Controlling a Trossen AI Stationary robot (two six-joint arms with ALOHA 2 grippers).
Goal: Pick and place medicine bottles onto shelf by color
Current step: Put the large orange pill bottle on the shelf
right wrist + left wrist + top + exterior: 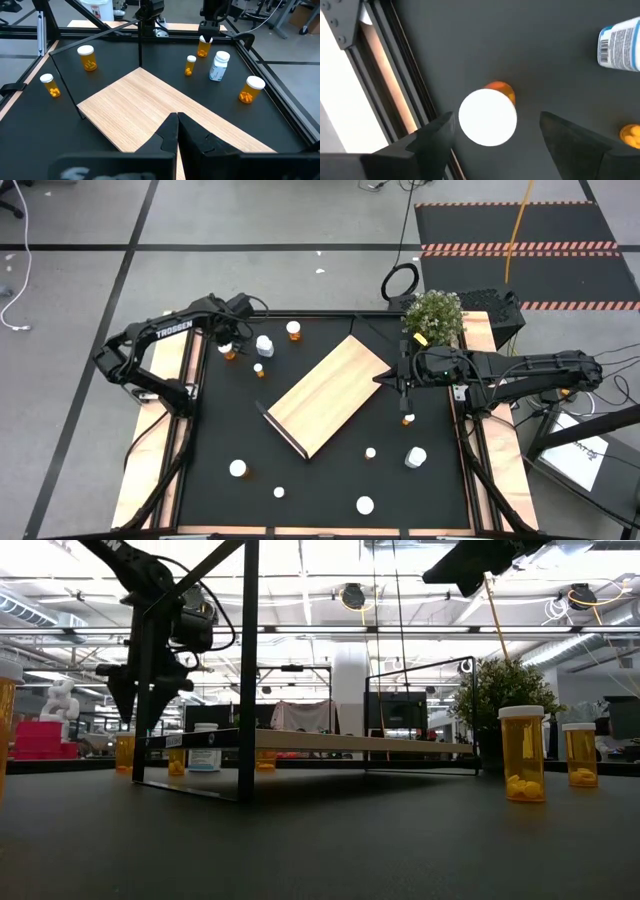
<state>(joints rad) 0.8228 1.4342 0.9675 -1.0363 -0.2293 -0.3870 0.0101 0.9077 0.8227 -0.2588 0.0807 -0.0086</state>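
Orange bottle [490, 112] stands mid-frame between the spread left gripper [492, 137] fingers; right gripper [177, 132] pressed together over the shelf [165, 112].

Left arm: reaches in from the table's left edge, bent at the elbow, wrist pointing down.
Left gripper [492, 131]: fingers [432, 137] spread apart, one on each side.
Right arm: extends in from the right edge, stretched level.
Right gripper [177, 131]: fingers pressed together, nothing between them.

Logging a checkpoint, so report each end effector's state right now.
Left end effector: open, straddling an orange bottle, not gripping.
Right end effector: shut, empty, over the shelf.
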